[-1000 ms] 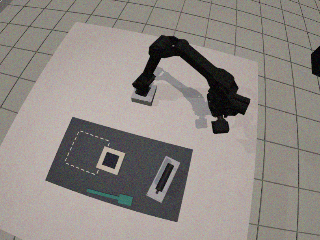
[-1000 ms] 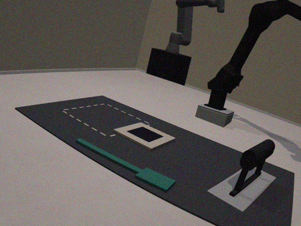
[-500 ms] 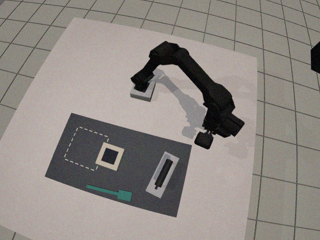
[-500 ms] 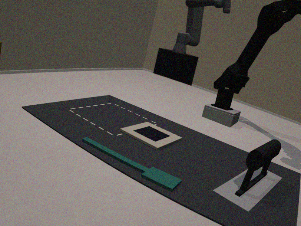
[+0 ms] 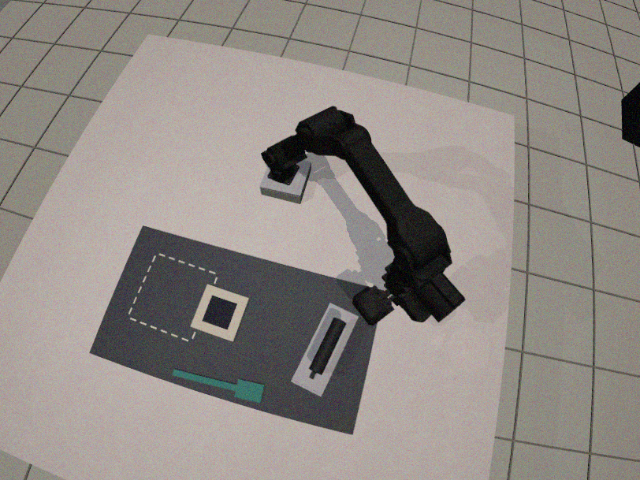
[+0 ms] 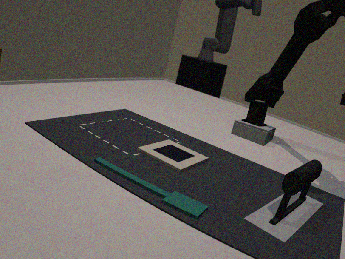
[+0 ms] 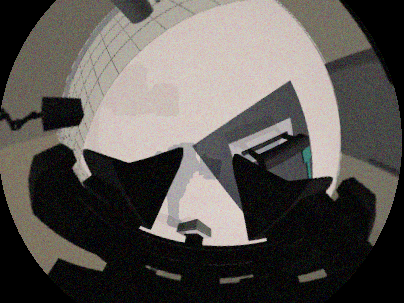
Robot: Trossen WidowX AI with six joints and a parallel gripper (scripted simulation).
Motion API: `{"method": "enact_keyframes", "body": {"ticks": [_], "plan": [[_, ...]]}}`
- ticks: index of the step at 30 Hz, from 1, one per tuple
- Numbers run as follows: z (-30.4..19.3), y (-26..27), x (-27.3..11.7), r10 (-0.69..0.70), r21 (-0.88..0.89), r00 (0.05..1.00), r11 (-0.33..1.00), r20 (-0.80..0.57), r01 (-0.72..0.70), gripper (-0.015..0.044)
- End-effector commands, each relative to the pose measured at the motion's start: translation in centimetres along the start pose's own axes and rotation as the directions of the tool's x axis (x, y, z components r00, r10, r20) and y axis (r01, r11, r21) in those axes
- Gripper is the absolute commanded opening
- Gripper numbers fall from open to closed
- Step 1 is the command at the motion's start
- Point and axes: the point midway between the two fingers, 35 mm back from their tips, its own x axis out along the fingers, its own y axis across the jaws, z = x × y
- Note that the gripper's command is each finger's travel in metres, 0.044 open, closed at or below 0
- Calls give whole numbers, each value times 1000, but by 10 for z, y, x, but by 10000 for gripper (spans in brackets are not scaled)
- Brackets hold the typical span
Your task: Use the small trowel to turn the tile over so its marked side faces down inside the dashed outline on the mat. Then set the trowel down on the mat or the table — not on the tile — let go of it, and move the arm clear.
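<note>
The cream tile lies flat on the dark mat, its dark square facing up. It covers part of the right side of the dashed outline, with most of the tile outside. The trowel rests on the mat's right part, its pale blade flat and its thick black handle raised above it. My gripper is open and empty, above the mat's right back corner, to the right of the trowel. It is out of the frame in the exterior view.
A flat green paddle-shaped piece lies along the mat's front edge, in front of the tile. The arm's grey base block stands behind the mat. Another robot arm stands in the background.
</note>
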Motion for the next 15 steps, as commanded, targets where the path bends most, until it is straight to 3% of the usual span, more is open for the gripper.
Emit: {"method": "enact_keyframes", "body": {"ticks": [1, 15], "plan": [[4, -17, 4, -3, 112, 1000, 994, -13, 5, 270], [12, -88, 11, -12, 537, 998, 843, -57, 41, 270]]}}
